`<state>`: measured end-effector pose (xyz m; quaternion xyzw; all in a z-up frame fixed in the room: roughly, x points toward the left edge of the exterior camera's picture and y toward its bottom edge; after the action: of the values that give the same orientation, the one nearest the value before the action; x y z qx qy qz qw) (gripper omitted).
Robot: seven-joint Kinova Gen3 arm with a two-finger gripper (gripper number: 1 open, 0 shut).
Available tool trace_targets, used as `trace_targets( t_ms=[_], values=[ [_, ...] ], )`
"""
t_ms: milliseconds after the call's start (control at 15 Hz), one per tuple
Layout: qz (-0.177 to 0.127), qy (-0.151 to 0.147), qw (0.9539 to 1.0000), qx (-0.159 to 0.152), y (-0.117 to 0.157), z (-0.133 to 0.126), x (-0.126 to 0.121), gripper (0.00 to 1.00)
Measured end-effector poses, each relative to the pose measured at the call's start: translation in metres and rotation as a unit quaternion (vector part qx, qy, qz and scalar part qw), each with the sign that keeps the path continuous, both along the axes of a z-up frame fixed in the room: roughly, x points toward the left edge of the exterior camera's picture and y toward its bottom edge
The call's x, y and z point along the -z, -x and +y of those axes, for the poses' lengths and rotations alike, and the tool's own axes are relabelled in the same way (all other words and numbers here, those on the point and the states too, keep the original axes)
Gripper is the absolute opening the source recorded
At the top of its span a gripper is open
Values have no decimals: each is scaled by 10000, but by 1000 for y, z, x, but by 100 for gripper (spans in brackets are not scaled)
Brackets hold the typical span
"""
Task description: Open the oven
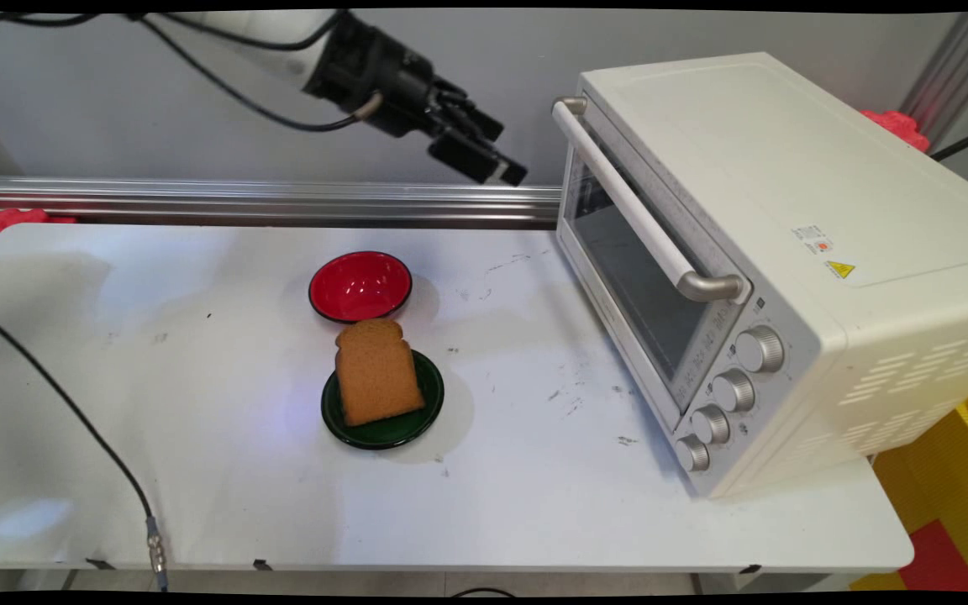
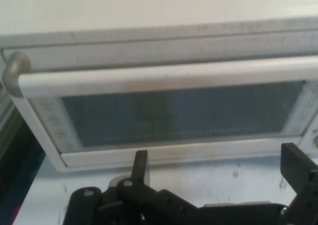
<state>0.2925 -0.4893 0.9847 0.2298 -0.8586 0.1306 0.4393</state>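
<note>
— Where's the hand (image 1: 484, 160) right now?

— Up in the air, off the surface (image 1: 198, 403) entirely, over by the back rail (image 1: 265, 200). It's tilted down and to the right, aimed at the toaster oven (image 1: 786, 252).

— Touching it?

— No, there's a gap. It's near the upper left end of the oven's door handle (image 1: 644, 210), but clear of it. In the hand view the handle (image 2: 164, 78) runs straight across, with the glass door (image 2: 184, 113) below it, shut.

— And the fingers?

— Apart. In the hand view one finger (image 2: 140, 168) stands left of centre and the other sits far over at the right edge, with bare surface showing between them. Nothing is held.

— What else is out there?

— A red bowl (image 1: 360, 286) around the middle of the surface, with nothing I can see in it. Just in front of it is a dark green plate (image 1: 391, 428) with a slice of brown bread (image 1: 376, 370) lying flat on it. The top of the slice hangs over the plate's far rim, right up against the bowl. Both are well below and to the left of the hand.

— And the oven itself?

— It's cream coloured, at the right side of the surface, angled so that the door faces left. Four silver knobs (image 1: 732, 391) run down its front panel. A black cable (image 1: 72, 412) trails across the near left corner of the surface.
</note>
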Motion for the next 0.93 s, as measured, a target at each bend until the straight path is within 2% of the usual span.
trace_targets(
  t_ms=[267, 600, 667, 933],
  values=[
    [21, -27, 10000, -13, 30, -20, -10, 100],
    [39, -19, 10000, -4, 52, -37, -18, 100],
    [53, -18, 10000, 0, 56, -40, -20, 0],
    [55, -61, 10000, -3, 66, -50, -23, 0]
  ],
)
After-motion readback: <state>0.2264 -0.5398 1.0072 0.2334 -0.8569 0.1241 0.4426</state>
